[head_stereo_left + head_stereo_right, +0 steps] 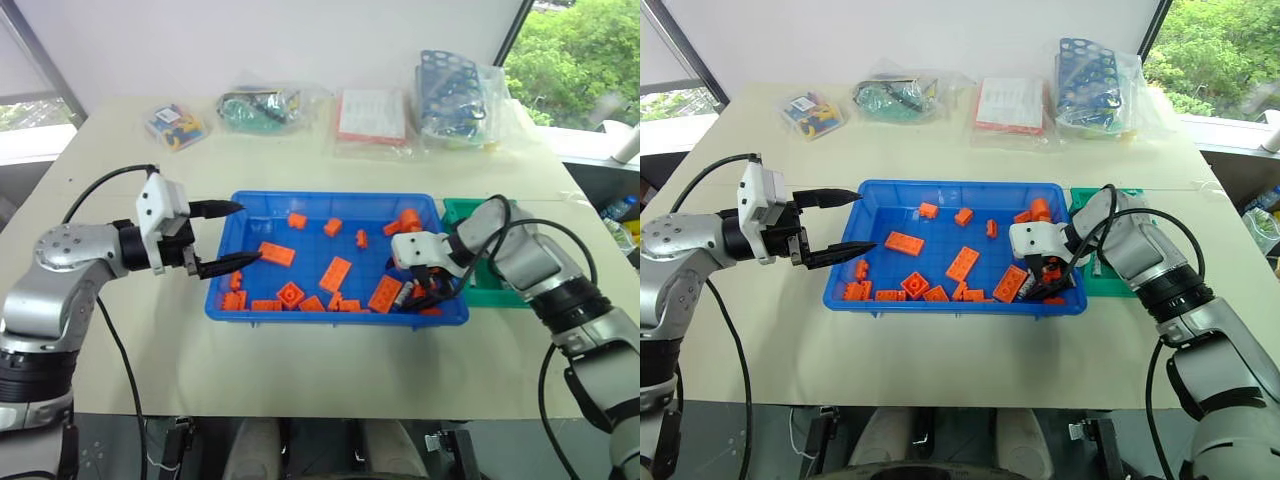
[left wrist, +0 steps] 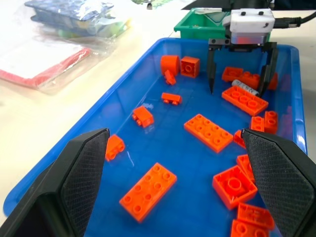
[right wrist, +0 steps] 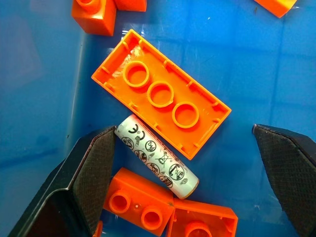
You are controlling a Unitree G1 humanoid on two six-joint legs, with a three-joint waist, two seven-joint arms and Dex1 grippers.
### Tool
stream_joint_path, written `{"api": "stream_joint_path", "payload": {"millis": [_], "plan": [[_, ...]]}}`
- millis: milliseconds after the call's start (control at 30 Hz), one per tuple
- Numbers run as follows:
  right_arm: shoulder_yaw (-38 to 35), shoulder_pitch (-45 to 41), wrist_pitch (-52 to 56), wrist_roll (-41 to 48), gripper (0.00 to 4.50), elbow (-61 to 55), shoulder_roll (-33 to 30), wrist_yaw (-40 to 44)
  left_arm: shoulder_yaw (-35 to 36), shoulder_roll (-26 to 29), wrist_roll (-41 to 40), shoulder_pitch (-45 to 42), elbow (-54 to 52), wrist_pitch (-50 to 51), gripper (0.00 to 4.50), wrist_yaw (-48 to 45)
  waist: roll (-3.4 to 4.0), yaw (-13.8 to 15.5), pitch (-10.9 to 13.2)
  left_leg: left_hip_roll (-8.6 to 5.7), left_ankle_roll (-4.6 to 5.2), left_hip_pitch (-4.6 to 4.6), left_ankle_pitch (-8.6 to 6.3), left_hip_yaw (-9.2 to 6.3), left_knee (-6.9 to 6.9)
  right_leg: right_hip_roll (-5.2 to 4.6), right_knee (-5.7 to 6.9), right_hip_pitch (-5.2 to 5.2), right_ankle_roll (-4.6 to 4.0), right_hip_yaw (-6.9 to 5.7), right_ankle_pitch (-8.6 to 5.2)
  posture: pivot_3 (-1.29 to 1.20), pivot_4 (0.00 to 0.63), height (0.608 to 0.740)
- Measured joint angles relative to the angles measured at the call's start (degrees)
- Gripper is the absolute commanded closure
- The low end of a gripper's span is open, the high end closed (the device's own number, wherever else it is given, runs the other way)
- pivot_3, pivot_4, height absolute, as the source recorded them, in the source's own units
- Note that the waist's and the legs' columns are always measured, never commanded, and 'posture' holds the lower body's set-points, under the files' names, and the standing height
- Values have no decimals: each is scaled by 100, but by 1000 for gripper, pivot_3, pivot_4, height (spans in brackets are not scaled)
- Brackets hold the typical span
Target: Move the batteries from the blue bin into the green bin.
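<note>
Batteries: one battery (image 3: 157, 157) lies flat near the blue bin's (image 1: 330, 200) right front corner, tight against an upturned orange brick (image 3: 160, 94). The right gripper (image 2: 241, 74) hangs over it, jaws wide, its long axis slanting between them. The green bin (image 1: 460, 210) sits just beside. The left gripper (image 1: 225, 235), also wide, waits at the far end.

Small silvery-white cylindrical battery (image 3: 157, 156) lying flat among orange bricks in shallow bright-blue plastic bin (image 1: 250, 203), near-right corner; small green plastic bin (image 1: 462, 210) touching its right side.
</note>
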Motion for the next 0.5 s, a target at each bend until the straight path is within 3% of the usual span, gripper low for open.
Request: {"api": "stream_joint_path", "payload": {"millis": [500], "plan": [[-38, -21, 108, -20, 9, -166, -103, 274, -24, -11, 97, -133, 101, -88, 0, -69, 0, -23, 0, 0, 0, -1, 0, 0, 0, 0, 1, -4, 0, -1, 0, 0, 150, 739]]}}
